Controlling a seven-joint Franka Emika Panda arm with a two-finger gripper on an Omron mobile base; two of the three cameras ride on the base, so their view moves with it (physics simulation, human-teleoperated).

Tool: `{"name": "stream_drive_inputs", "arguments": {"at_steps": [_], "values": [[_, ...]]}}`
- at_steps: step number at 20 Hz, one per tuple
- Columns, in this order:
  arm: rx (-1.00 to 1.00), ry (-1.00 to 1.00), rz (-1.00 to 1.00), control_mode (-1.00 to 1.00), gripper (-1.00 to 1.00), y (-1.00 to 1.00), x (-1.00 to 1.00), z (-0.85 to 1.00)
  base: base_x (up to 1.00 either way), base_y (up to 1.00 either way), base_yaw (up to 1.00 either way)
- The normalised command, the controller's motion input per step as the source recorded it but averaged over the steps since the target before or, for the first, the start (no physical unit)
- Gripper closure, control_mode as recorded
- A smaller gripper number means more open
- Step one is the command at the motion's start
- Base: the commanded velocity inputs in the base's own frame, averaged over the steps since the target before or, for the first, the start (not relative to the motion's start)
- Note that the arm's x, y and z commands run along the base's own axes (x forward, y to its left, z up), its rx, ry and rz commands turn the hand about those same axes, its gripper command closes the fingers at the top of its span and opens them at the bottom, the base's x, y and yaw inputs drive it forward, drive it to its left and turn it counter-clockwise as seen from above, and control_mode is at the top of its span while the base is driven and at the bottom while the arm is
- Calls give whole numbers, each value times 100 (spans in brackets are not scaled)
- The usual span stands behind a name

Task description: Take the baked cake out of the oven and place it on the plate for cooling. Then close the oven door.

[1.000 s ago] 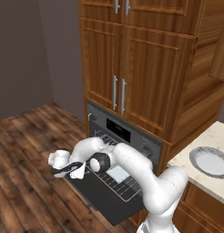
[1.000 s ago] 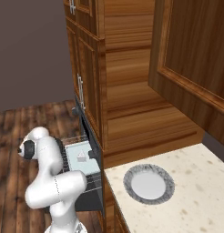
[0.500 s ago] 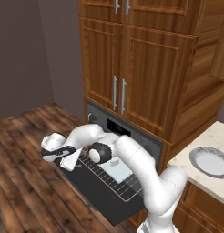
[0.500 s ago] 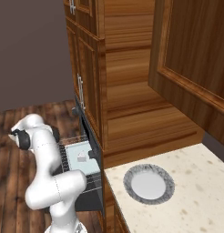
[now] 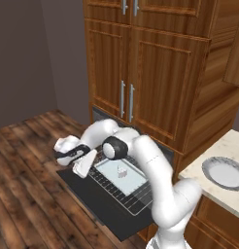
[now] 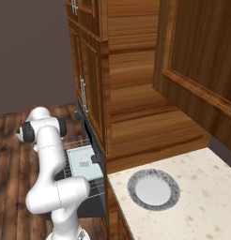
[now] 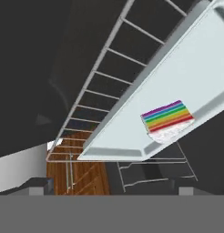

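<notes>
Claw (image 5: 81,163) has stayed off left of the rack since a sec ago, now hanging over the left edge of the open oven door (image 5: 92,202), jaws wide, nothing held. Cake (image 5: 122,170) sits mid tray (image 5: 111,168) on the pulled-out rack, untouched. Far right, plate (image 5: 228,175) bare on counter (image 5: 209,192). Means door's open, rack's out; grab not started yet, looks like lining up on cake.
</notes>
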Motion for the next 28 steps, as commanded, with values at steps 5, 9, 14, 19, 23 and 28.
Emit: {"name": "stream_drive_inputs", "arguments": {"at_steps": [5,9,14,19,23,28], "values": [[2,-12,0,-100,-100,-53,0,8,0,0,0],[8,-7,0,-100,-100,-38,0,6,0,0,0],[16,-12,0,-100,-100,-33,0,-5,0,0,0],[12,-24,0,-100,-100,-10,7,-14,0,0,0],[10,-25,0,-100,-100,0,6,-4,0,0,0],[9,-30,0,-100,-100,0,1,-11,0,0,0]]}}
